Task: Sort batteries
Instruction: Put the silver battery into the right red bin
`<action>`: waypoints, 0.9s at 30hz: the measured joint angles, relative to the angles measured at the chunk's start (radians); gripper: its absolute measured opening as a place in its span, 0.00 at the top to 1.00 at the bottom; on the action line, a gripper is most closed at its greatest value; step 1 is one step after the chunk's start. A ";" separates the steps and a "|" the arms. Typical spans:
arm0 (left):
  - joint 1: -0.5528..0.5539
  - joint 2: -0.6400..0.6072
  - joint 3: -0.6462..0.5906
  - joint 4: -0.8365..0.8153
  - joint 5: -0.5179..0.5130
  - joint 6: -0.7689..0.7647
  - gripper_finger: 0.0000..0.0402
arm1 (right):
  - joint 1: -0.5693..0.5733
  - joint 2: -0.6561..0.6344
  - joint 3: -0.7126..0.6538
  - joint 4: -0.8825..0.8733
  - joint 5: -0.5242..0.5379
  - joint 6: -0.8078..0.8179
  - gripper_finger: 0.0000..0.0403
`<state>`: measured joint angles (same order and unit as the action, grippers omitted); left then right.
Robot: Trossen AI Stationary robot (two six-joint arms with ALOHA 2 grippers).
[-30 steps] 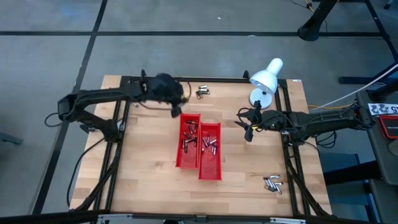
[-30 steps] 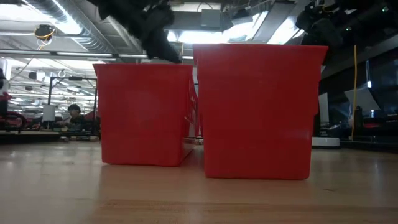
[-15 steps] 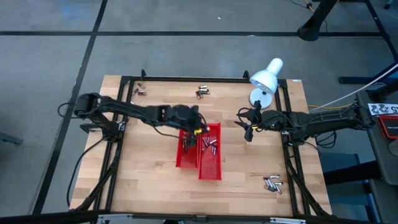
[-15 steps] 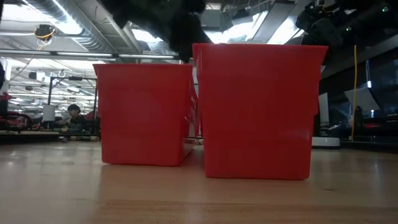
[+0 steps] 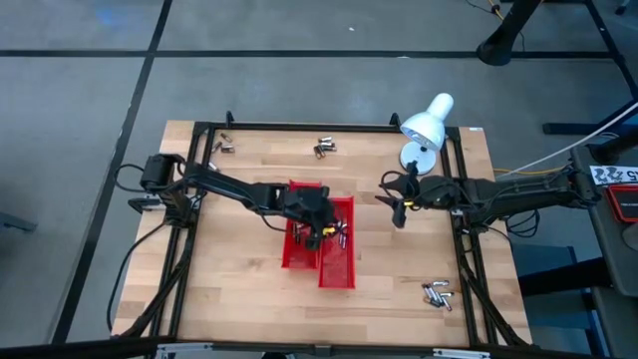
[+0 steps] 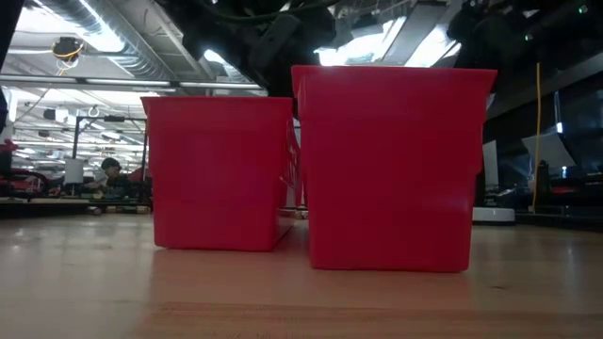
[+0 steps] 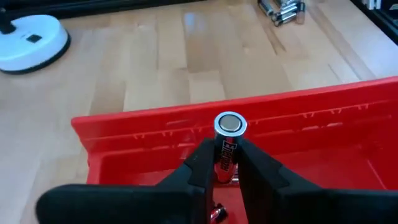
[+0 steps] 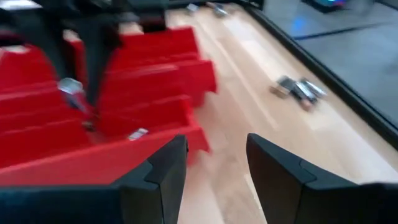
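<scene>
Two red trays (image 5: 319,244) stand side by side mid-table, and from table height their walls hide everything inside. Left hand (image 7: 221,165) hangs over them, fingers pinched on one battery (image 7: 227,140) held upright, its silver cap above the fingertips. Below it a few loose batteries (image 5: 337,235) lie in the tray, hard to count. Right hand (image 5: 395,202) waits off to the side, fingers parted with nothing between them. Beyond it, near the table's (image 5: 239,289) edge, lies what looks like a small battery cluster (image 5: 437,293). A white lamp (image 5: 427,122) stands on the pale wood; grey floor surrounds the table.
</scene>
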<state>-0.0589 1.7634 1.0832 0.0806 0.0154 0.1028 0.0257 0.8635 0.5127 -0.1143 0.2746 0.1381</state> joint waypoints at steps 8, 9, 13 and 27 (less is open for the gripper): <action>-0.013 0.000 0.000 -0.027 0.000 -0.031 0.81 | 0.001 0.000 0.125 -0.092 -0.163 -0.011 0.58; -0.013 0.000 0.000 -0.028 0.000 -0.022 0.79 | 0.001 0.000 0.141 -0.120 -0.163 -0.009 0.58; -0.016 0.000 0.000 -0.055 0.000 -0.017 0.70 | 0.002 0.013 0.194 -0.210 -0.187 0.028 0.58; -0.016 -0.115 0.000 -0.109 -0.029 0.156 0.59 | 0.282 0.175 0.371 -0.475 -0.197 0.261 0.58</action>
<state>-0.0750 1.6484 1.0832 -0.0280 -0.0132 0.2590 0.3077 1.0386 0.8832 -0.5896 0.0774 0.3989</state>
